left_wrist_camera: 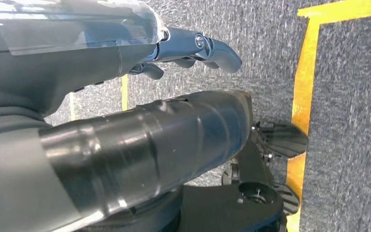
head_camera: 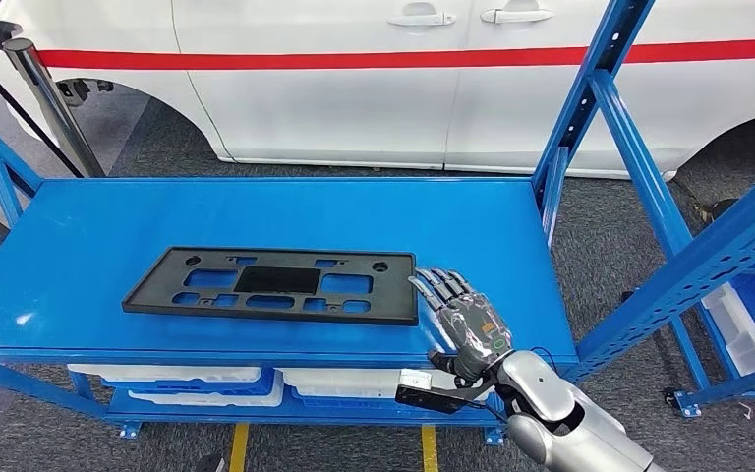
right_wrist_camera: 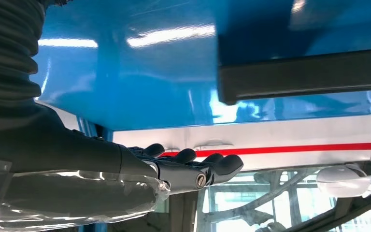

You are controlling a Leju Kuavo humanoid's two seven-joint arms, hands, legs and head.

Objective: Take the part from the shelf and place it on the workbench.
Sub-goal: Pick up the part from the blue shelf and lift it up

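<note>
We see the flat black part [head_camera: 273, 284] lying in the middle of the frame on the blue workbench [head_camera: 88, 236]. Our right hand [head_camera: 465, 320] sits at the lower right, just beside the part's end, fingers stretched out and holding nothing. Our left hand [left_wrist_camera: 193, 48] hangs over the grey floor [left_wrist_camera: 348, 121], fingers loose and holding nothing.

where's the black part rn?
Head view: black part lies flat on the blue shelf top, centre-front; right hand just off its right end.

Black part [head_camera: 271, 284], blue workbench [head_camera: 79, 256]
</note>
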